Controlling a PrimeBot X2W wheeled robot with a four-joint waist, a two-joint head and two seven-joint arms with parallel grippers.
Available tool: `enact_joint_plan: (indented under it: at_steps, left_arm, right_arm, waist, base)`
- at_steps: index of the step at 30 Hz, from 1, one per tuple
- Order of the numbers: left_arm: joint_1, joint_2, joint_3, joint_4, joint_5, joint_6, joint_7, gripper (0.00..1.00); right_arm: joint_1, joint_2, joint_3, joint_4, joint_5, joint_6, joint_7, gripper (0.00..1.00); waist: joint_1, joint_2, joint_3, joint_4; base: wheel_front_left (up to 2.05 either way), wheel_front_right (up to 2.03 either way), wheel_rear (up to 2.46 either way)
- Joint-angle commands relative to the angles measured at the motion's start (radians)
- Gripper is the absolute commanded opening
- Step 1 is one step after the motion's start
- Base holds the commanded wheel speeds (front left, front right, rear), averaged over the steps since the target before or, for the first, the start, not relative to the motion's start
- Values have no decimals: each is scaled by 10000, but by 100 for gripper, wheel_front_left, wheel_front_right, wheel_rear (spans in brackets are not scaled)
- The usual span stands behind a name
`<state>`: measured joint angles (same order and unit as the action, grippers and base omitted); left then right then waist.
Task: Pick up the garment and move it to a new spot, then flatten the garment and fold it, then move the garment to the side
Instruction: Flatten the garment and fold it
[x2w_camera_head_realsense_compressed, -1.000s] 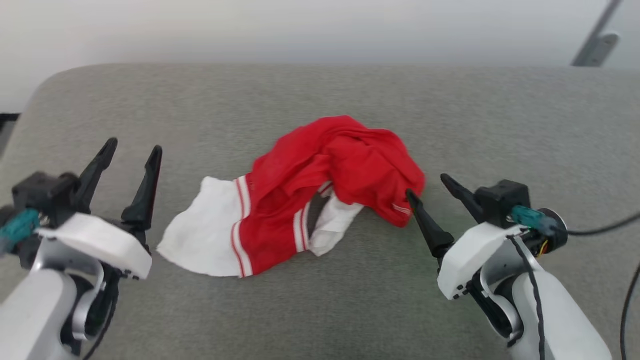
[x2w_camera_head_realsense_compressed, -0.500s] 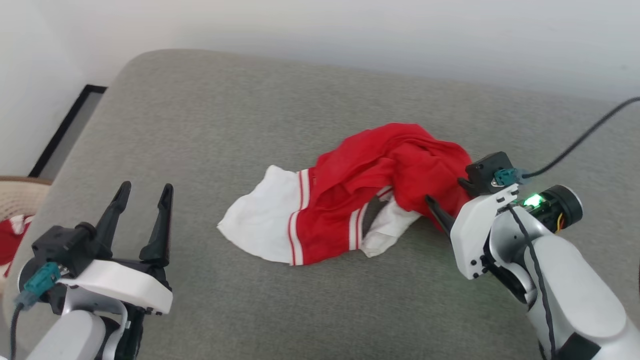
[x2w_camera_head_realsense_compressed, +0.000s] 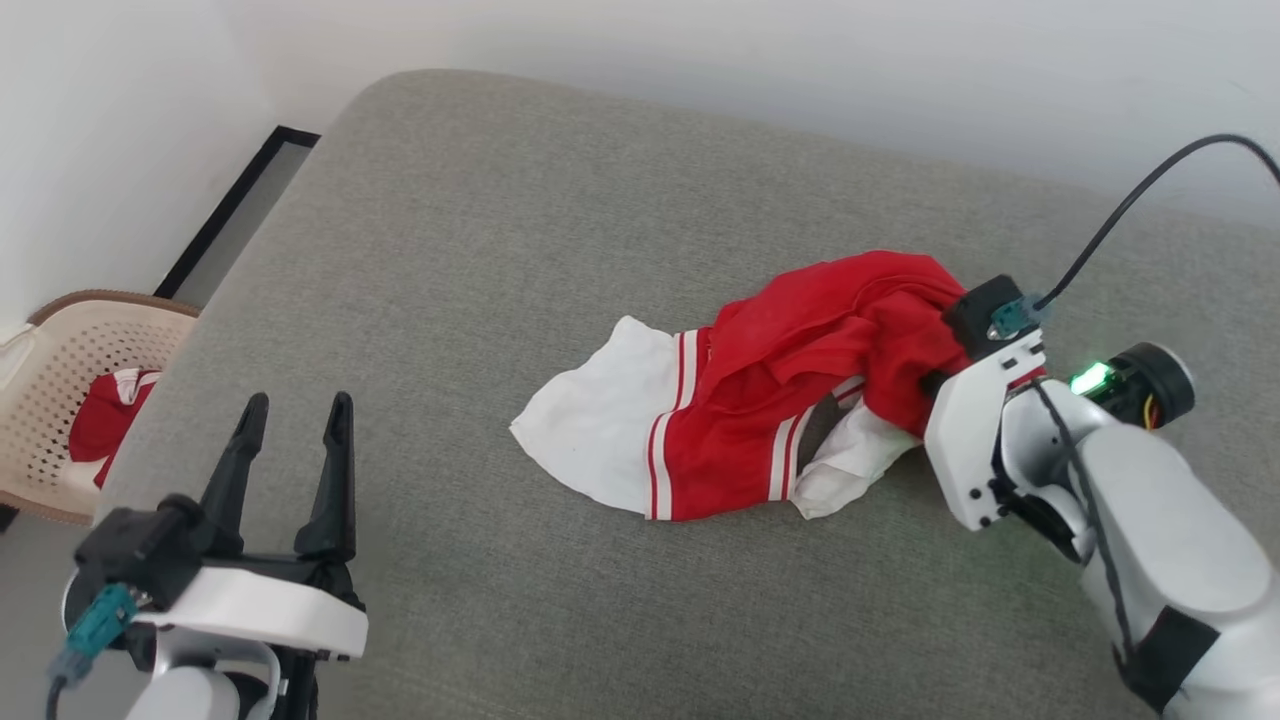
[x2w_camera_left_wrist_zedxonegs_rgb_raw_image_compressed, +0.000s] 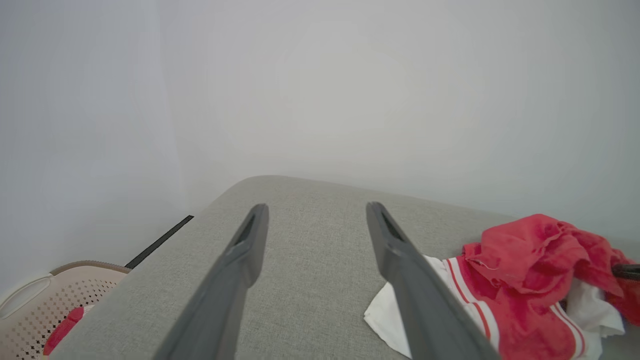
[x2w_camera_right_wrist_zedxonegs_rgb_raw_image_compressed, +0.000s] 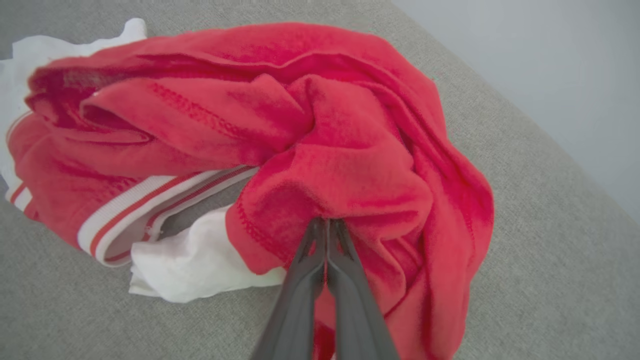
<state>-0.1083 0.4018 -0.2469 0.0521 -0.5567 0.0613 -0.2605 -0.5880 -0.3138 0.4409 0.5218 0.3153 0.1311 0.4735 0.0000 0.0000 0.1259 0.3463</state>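
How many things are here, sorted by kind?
Beige perforated plastic basket: 1
Red-and-white fabric garments: 2 (crumpled garment, second garment inside the basket)
Dark two-fingered robot hands: 2 (left hand, right hand)
Total: 5

Bright, even, diffuse light; only faint soft shadows under the crumpled red-and-white thin-fabric shirt (x2w_camera_head_realsense_compressed: 760, 420). The pale wall (x2w_camera_left_wrist_zedxonegs_rgb_raw_image_compressed: 350, 100) is washed out, featureless. A small green lamp (x2w_camera_head_realsense_compressed: 1090, 380) glows on the right arm (x2w_camera_head_realsense_compressed: 1160, 510). Close-up red fabric looks slightly smeared.
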Motion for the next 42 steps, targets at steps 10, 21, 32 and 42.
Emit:
enact_joint_plan:
  at_steps: [10, 21, 32, 42]
  left_arm:
    - [694, -1400, 1233, 180, 1093, -1210, -60, 100]
    - [485, -2348, 1335, 372, 1766, -1847, -61, 100]
    - [352, -2726, 1109, 252, 1755, -1912, -61, 100]
    - [546, -2533, 1205, 183, 1629, -1916, -60, 100]
  right_arm:
    - [-937, -1011, -234, -665, 708, -7, 735, 0]
    - [-2485, -1532, -955, 1080, 160, -7, 5, 0]
    - [-4282, -1152, -2104, 4812, -1638, -7, -1301, 100]
    - [-4124, -625, -1915, 5224, -1548, -7, -2095, 100]
  waist:
    - [0, 0, 2, 496]
    - [0, 0, 262, 1444]
    - [0, 0, 759, 1854]
    - [0, 0, 410, 1664]
  base:
    - [0, 0, 0]
    - [0, 0, 0]
    - [0, 0, 0]
    - [0, 0, 0]
